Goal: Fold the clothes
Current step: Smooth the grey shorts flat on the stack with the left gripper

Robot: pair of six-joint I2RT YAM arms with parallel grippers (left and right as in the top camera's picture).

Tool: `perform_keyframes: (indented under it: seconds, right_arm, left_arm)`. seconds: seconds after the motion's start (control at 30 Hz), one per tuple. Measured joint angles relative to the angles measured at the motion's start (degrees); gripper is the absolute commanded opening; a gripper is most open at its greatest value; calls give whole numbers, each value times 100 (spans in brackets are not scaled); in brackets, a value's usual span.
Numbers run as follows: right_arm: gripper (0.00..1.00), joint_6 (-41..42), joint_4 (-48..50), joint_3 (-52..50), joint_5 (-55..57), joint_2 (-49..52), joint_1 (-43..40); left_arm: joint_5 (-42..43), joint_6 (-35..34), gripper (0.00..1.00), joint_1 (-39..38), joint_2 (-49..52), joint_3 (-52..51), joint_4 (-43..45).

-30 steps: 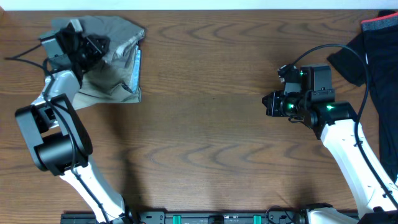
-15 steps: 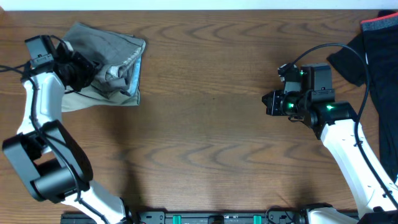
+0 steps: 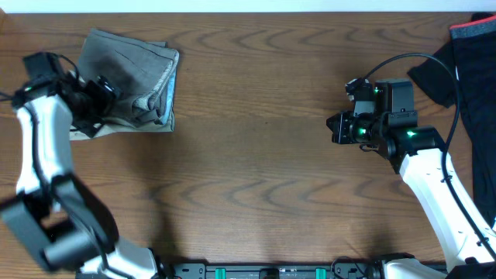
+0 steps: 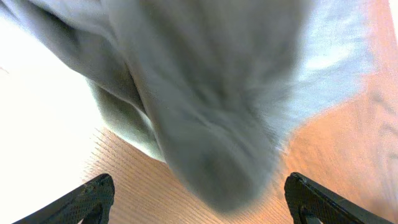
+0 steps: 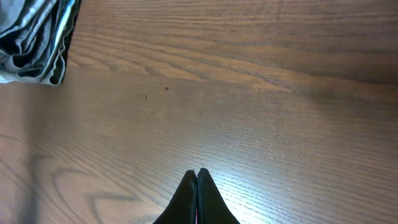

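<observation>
White links (image 3: 434,182), black cables (image 3: 458,91), black right tool (image 3: 335,128), green lights (image 3: 409,134).

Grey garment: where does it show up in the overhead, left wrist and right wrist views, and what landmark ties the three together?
Overhead: the grey garment lies folded at the upper left of the table.
Left wrist: the grey garment fills most of the frame, close and blurred.
Right wrist: only a folded edge of the grey garment shows, in the top-left corner.
Shared landmark: the wood-grain table, visible in all three.

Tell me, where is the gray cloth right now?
In the overhead view, the gray cloth lies folded at the top left, just beside the open left gripper.
</observation>
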Motion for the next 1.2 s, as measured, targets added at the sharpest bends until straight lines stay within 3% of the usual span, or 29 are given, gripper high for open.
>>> perform_keyframes:
  seconds: [0.1, 0.17, 0.37, 0.73, 1.0, 1.1, 1.2]
  right_arm:
    - [2, -66, 127, 0, 2, 0, 0]
    - [2, -81, 236, 0, 2, 0, 0]
    - [3, -98, 356, 0, 0, 0, 0]
    - [2, -98, 136, 0, 2, 0, 0]
    - [2, -98, 103, 0, 2, 0, 0]
    - [3, -98, 103, 0, 7, 0, 0]
    - [5, -98, 208, 0, 79, 0, 0]
  left_arm:
    - [-28, 361, 29, -79, -804, 7, 151]
    - [-46, 614, 6, -197, -1154, 37, 273]
    - [-487, 1222, 6, -621, -905, 87, 570]
    - [-629, 1794, 6, -660, 1443, 22, 262]
    - [-389, 1978, 6, -662, 1375, 17, 98]
    - [-221, 2017, 17, -684, 925, -13, -7]
    - [-96, 2105, 45, -743, -7, -15, -92]
